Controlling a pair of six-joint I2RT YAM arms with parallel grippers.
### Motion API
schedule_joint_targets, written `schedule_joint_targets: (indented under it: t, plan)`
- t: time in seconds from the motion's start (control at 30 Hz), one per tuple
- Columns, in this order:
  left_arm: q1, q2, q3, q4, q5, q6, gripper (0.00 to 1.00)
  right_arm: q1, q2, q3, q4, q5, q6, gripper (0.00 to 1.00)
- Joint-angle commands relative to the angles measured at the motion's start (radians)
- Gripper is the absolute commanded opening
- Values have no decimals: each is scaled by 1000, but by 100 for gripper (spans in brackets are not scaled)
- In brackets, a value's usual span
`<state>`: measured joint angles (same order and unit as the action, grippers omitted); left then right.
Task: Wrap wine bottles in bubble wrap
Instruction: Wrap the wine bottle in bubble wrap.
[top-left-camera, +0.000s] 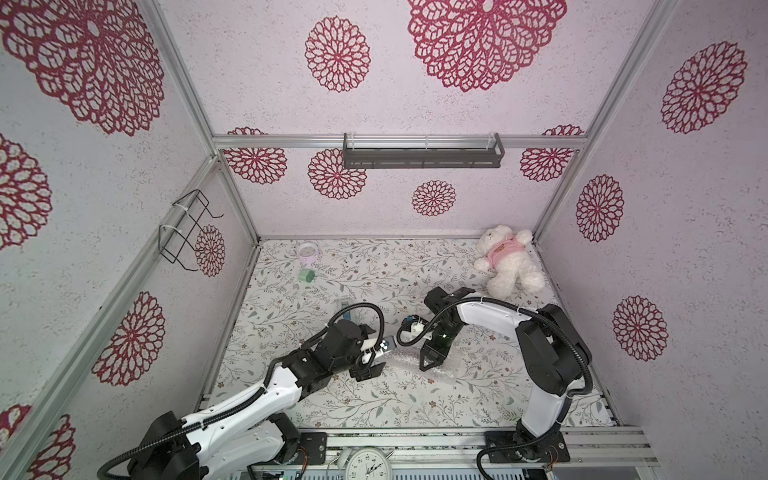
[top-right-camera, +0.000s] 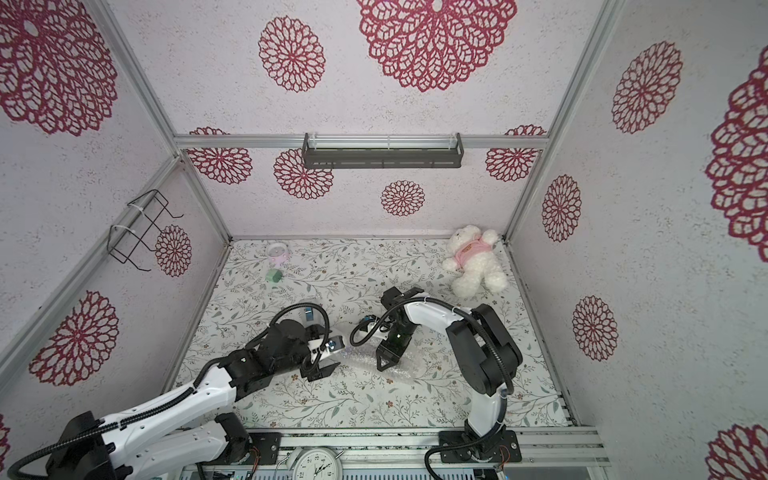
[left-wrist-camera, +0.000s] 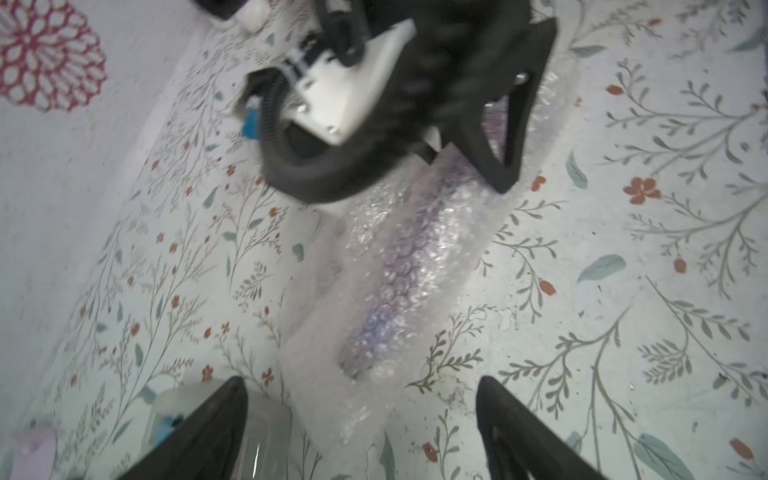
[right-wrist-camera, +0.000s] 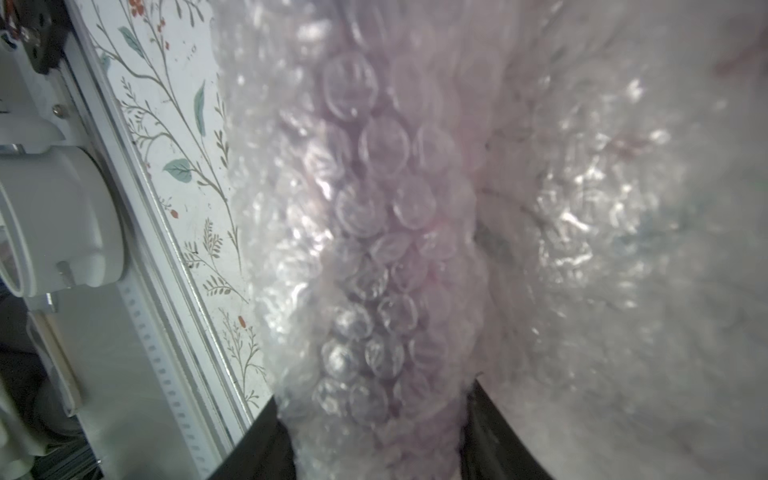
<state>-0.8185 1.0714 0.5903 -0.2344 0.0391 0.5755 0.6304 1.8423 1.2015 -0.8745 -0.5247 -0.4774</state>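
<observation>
Wine bottle (left-wrist-camera: 399, 282): one, lying on its side on the floral counter (top-left-camera: 374, 407), rolled inside the bubble wrap (left-wrist-camera: 328, 332). Purple liquid shows through the bubbles; the cap and neck cannot be made out. Position: front-centre of the counter, between the two arms.

Long axis: across the counter, running from one hand to the other in both top views.

Left hand (left-wrist-camera: 359, 399): released, fingers spread. The wrap's loose end reaches just between them, ungripped. The bundle runs straight away from this hand, end-on. It is judged nearer the free end, so tucking or closing that end would fall to it.

Right hand (right-wrist-camera: 374, 395): clenched across the bundle's width, grasping wrap and bottle together.

Tape dispenser (top-left-camera: 415, 326): white with a blue roll, just beyond the left hand.

Teddy bear (top-left-camera: 509, 262): far right corner, well apart.
</observation>
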Motion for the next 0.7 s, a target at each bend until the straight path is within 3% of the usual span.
schedule_joint_targets:
  t: [0.0,0.2,0.67]
  plan:
    - [-75,88,19,109,-63,173,81,-1,77,5,-60,-45,32,41]
    - [-151,262,45,232,-42,218,72,-16,111,34,-57,-82,34,42]
    - [-168,518,129,300,16,315,72,-31,108,67,-75,-71,22,45]
